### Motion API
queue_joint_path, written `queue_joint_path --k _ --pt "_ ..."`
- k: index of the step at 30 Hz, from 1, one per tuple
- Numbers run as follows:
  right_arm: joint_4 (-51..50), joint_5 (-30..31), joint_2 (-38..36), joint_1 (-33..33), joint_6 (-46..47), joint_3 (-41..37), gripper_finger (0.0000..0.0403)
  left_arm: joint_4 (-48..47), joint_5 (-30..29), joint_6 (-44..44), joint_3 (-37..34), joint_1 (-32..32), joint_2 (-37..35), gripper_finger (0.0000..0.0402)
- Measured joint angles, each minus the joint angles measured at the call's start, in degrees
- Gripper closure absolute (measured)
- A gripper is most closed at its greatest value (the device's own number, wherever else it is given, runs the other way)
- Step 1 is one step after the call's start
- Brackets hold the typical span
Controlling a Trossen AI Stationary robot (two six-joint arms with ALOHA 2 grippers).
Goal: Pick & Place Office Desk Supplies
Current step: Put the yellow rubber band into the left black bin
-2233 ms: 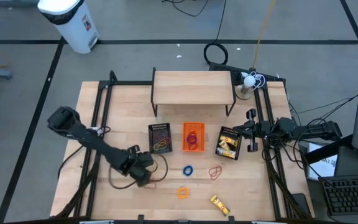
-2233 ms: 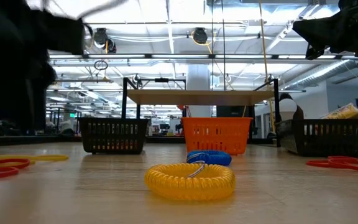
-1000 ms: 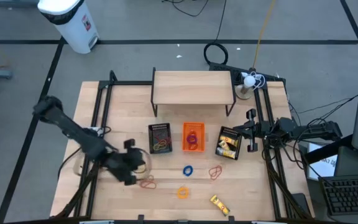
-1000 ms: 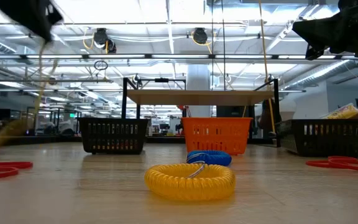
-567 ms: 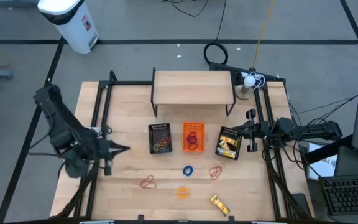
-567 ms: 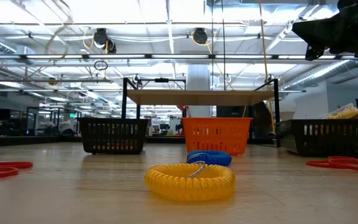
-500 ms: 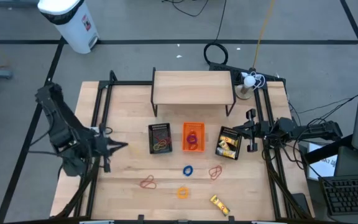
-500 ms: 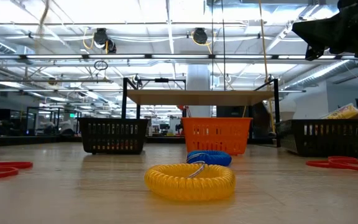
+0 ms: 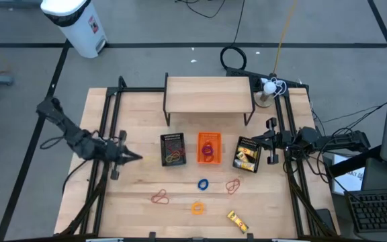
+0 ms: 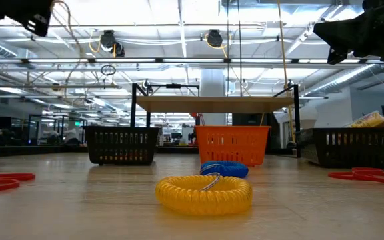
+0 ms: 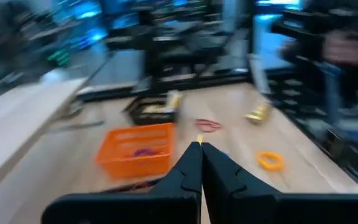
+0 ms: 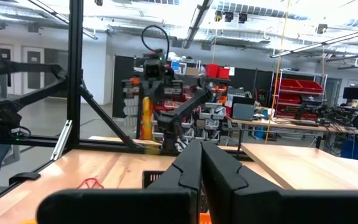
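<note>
Closest to the low camera there's a yellow coiled ring [image 10: 203,193] flat on the counter [image 9: 140,208], with a blue ring [image 10: 223,169] just behind it, red rubber bands [image 9: 160,197] off to the left, another red bunch [image 9: 232,185] to the right, and a yellow oblong piece [image 9: 237,221] at the front edge.

Left arm is stretched out high over the counter's left side, its left pincer [image 9: 132,158] pinched fully closed with nothing in it, tips aimed at the left black mesh tray [image 9: 173,149], which has tan and red bands inside.

Orange tray [image 9: 209,148] in the middle holds something red and purple; can't make out what.

Right black mesh tray [image 9: 248,155] has yellow stuff in it. The right pincer [image 9: 269,142] sits beside it at the right rail, also closed and empty.
</note>
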Motion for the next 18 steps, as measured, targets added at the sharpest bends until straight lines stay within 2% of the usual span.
queue_joint_path --k 2,7,14,18 --pt "-0.1 0.0 0.0 0.0 0.0 0.0 0.0399 2.7 4.0 3.3 -2.5 1.9 -1.7 0.0401" --pt "-0.5 0.0 0.0 0.0 0.0 0.0 0.0399 2.9 1.2 5.5 -6.3 4.3 -7.8 0.0401" --pt "-0.6 0.0 0.0 0.0 -0.1 0.0 0.0399 0.3 1.4 6.3 -9.3 4.7 -19.8 0.0401" --pt "-0.5 0.0 0.0 0.0 -0.1 0.0 0.0399 0.3 1.5 6.9 -12.0 4.7 -24.3 0.0401"
